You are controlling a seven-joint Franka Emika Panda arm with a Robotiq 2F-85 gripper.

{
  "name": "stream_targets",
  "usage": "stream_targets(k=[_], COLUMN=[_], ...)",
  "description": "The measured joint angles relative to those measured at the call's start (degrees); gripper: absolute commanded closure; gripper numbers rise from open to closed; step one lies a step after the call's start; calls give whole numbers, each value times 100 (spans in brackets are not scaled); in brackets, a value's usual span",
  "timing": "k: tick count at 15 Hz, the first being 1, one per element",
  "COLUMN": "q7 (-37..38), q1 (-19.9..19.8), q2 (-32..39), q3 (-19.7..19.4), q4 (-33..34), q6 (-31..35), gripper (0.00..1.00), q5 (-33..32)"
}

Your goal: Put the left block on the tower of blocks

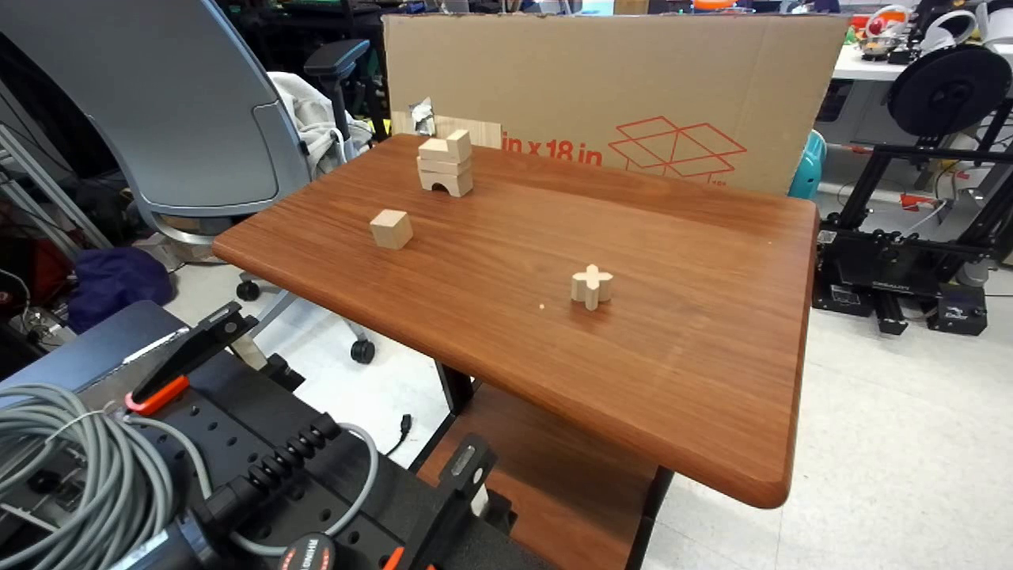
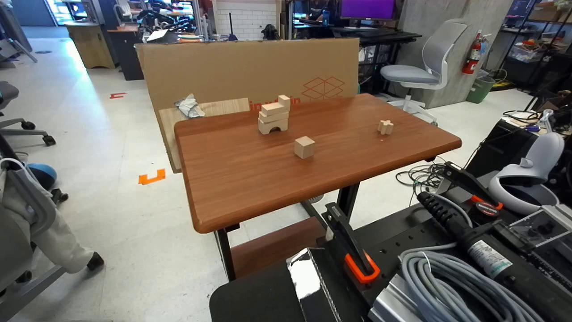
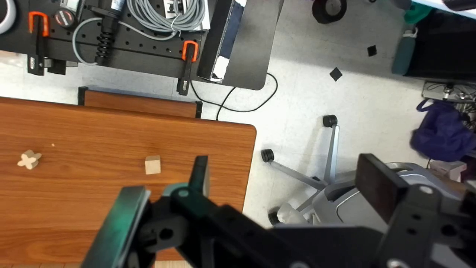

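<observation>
The left block, a plain tan wooden cube, sits on the brown table in both exterior views [image 1: 392,229] [image 2: 304,147] and in the wrist view [image 3: 152,165]. The tower of blocks stands behind it in both exterior views [image 1: 445,168] [image 2: 273,118]. It has an arched block at the bottom, flat pieces above and a small block upright at one end of the top. The tower does not show in the wrist view. My gripper [image 3: 285,165] is open with nothing between its fingers, high above the table's edge. It is out of both exterior views.
A pale cross-shaped block [image 1: 591,286] stands on the table [image 1: 673,380]. A large cardboard box [image 1: 554,87] stands behind the table. A grey chair [image 1: 198,119] is beside one end. A black bench with clamps and coiled cable [image 2: 447,277] is in front.
</observation>
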Motion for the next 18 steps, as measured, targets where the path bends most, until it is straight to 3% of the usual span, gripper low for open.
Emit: stream_targets(k=[5,13,18], q7=[-61,-384,-384], q1=[-249,-573,-707], q2=[564,2603,3826], q3=[34,-137,-163], q4=[-108,-794,-816], q6=[1058,3572,4682], gripper=[0,0,0], q5=[-308,-296,-170])
